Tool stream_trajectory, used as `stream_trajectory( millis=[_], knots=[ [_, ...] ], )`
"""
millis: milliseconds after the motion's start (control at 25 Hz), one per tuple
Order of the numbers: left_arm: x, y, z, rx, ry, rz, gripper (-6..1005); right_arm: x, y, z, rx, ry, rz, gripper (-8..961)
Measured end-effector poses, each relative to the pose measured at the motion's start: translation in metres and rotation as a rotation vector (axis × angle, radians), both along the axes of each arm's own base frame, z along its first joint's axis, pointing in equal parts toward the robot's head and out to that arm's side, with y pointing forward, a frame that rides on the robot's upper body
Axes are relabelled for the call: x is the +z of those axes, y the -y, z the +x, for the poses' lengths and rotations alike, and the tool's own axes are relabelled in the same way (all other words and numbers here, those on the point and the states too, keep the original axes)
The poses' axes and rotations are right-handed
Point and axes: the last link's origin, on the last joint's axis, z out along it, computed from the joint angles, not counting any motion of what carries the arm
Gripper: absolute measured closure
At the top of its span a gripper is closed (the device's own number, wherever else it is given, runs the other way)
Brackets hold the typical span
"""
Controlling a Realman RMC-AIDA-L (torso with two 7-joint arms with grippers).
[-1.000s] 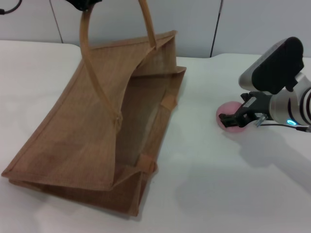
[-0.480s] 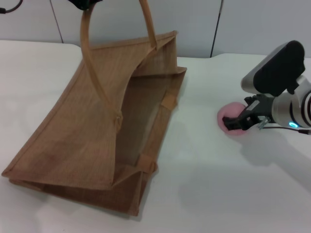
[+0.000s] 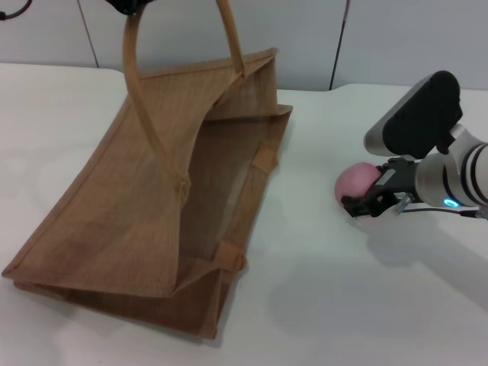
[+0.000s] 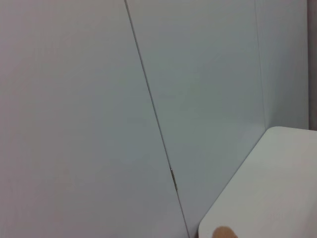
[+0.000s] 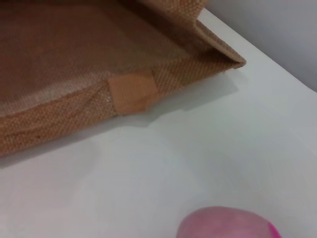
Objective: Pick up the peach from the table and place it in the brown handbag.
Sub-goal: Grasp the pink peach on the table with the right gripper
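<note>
Pink against white: from the head camera the peach (image 3: 355,183) shows against the table (image 3: 320,290), well off to the right of the bag (image 3: 152,206), and the right gripper (image 3: 369,200) is right on it, dark fingers (image 3: 358,204) reaching across its near side. The jaws are still wide open, just starting to close on the fruit, though whether it has cleared the tabletop I cannot tell. The bag lies tipped with its mouth gaping toward the peach, one handle (image 3: 145,99) held up by the left gripper (image 3: 130,6) at the top edge of the picture; its grip there is mostly cropped, so I cannot tell how its jaws stand.

Over to the left wrist camera: only a wall panel and a corner of the table, nothing of the bag but a bit of its handle at the bottom edge.

Right wrist camera now: the peach (image 5: 229,224) fills the near edge, and beyond it the bag's rim (image 5: 133,94) with its lighter patch, and the open woven inside.

To do this well, I'd judge: close the jaws first, lift straight up, hold a soft but sure squeeze on that smooth round skin, then carry it over the near rim rather than brushing it, and release low inside so it doesn't roll back out.
</note>
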Motion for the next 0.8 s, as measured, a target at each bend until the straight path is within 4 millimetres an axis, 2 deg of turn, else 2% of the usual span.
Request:
stream_trajectory(
  millis=[440, 600, 800],
  knots=[
    [0.002, 0.001, 0.000, -0.004, -0.005, 0.006, 883, 0.003, -0.002, -0.013, -0.001, -0.019, -0.005, 239],
    [0.002, 0.002, 0.001, -0.007, -0.007, 0.007, 883, 0.006, -0.005, -0.027, 0.032, -0.042, 0.010, 274],
    [0.000, 0.004, 0.006, -0.026, -0.020, 0.005, 882, 0.009, -0.004, -0.055, 0.098, -0.106, 0.017, 330]
  ],
)
